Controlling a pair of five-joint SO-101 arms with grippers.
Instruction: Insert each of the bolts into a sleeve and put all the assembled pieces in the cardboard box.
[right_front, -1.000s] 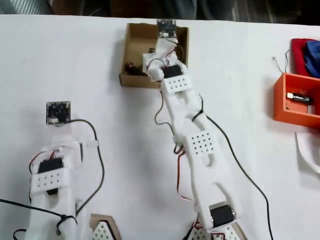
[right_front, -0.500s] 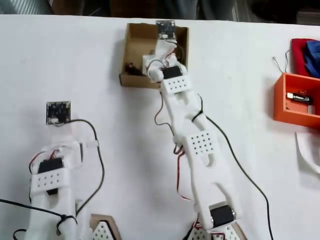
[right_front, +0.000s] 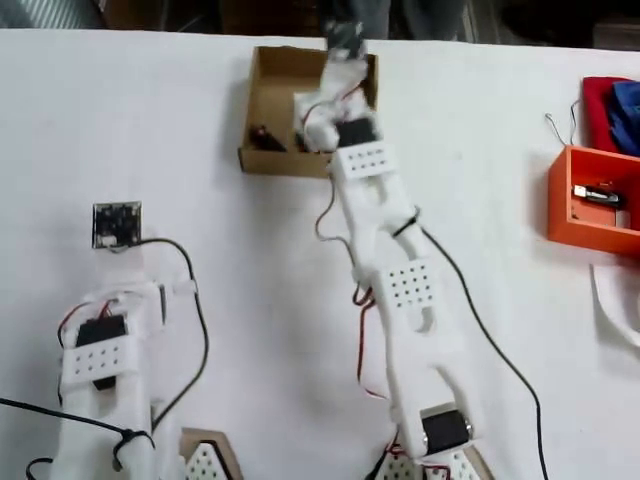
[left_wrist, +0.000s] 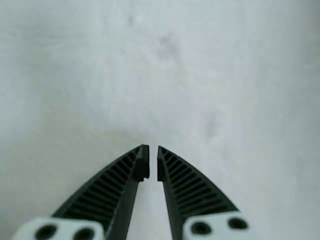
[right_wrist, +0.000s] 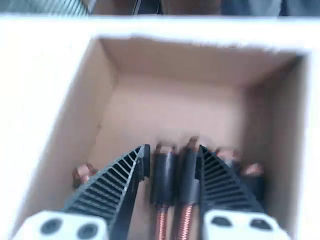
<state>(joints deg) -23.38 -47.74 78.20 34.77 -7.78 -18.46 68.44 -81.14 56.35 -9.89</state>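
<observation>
The cardboard box (right_front: 262, 82) stands at the table's far middle, and my right arm reaches out over it. In the right wrist view my right gripper (right_wrist: 172, 155) hangs open inside the box (right_wrist: 65, 125). Two assembled pieces, black sleeves (right_wrist: 163, 175) on copper bolts (right_wrist: 186, 220), lie side by side on the box floor between its fingers. More copper-tipped pieces (right_wrist: 82, 172) lie to either side. A dark piece (right_front: 266, 137) shows in the box's near corner. My left gripper (left_wrist: 150, 162) is shut on nothing above bare white table, near the front left.
An orange bin (right_front: 590, 205) holding a small dark part stands at the right edge, with red and blue cloth (right_front: 610, 105) behind it. A white curved object (right_front: 615, 300) lies in front of the bin. Loose cables trail from both arms.
My right arm's wrist has swung slightly to the right and toward the box's far wall. The left arm has not moved.
</observation>
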